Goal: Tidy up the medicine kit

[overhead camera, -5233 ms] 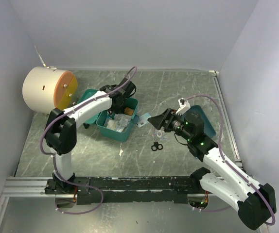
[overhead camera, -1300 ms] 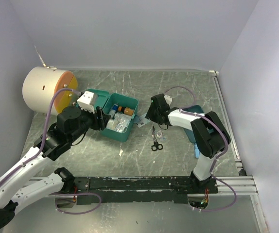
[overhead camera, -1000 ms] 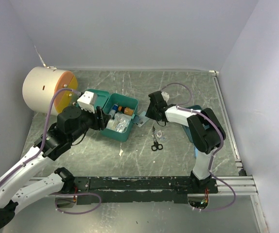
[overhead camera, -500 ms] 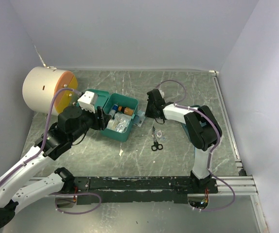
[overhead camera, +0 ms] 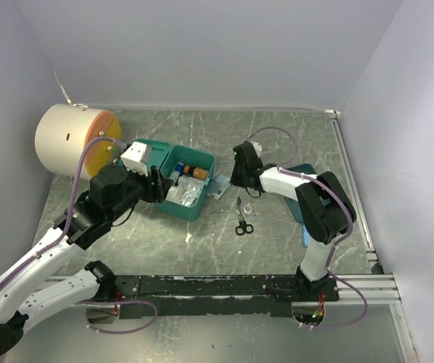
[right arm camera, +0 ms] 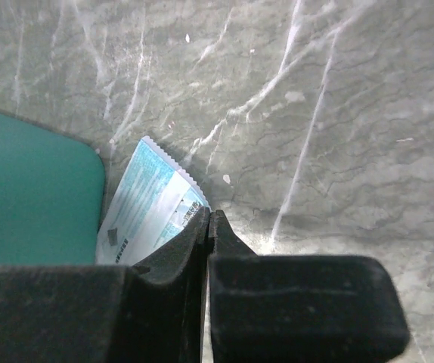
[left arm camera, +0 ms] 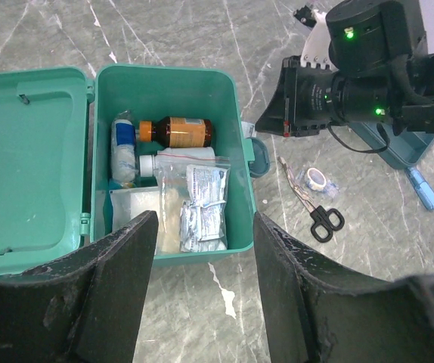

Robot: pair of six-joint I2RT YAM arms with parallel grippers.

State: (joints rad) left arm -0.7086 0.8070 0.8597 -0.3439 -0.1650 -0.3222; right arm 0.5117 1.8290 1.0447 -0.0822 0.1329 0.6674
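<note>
Two arms at an open medicine kit

Nearest the arm bases, a small blue stick (overhead camera: 306, 236) lies on the grey marbled desk (overhead camera: 277, 136), right of centre. A little farther in lie black-handled scissors (left arm camera: 310, 209). Just beside their blades is a small roll in a clear wrapper (left arm camera: 317, 178).

Beyond these, left of centre, the medicine kit (left arm camera: 202, 255) sits on the desk with its hinged lid (left arm camera: 28, 174) laid open flat to the left. Inside, a brown bottle with an orange cap (left arm camera: 179, 132) lies on its side at the far end. A white-and-blue tube (left arm camera: 124, 147) runs along the left wall, and a clear bag of white sachets (left arm camera: 202, 204) fills the near end. The left fingers (left arm camera: 119, 287) hang above the kit's near side, spread well apart with nothing between them.

Just beside the kit's right wall lies a light blue and white packet (right arm camera: 153, 204). The right fingers (right arm camera: 164, 287) are pressed fully together, their tips down at the packet's corner. Whether that corner is pinched between them cannot be told.

Farther right, partly behind the right arm, sits a darker teal tray (overhead camera: 305, 171). At the far left a big cream cylinder with an orange face (overhead camera: 66, 140) lies on its side near the wall, close to the open lid.
</note>
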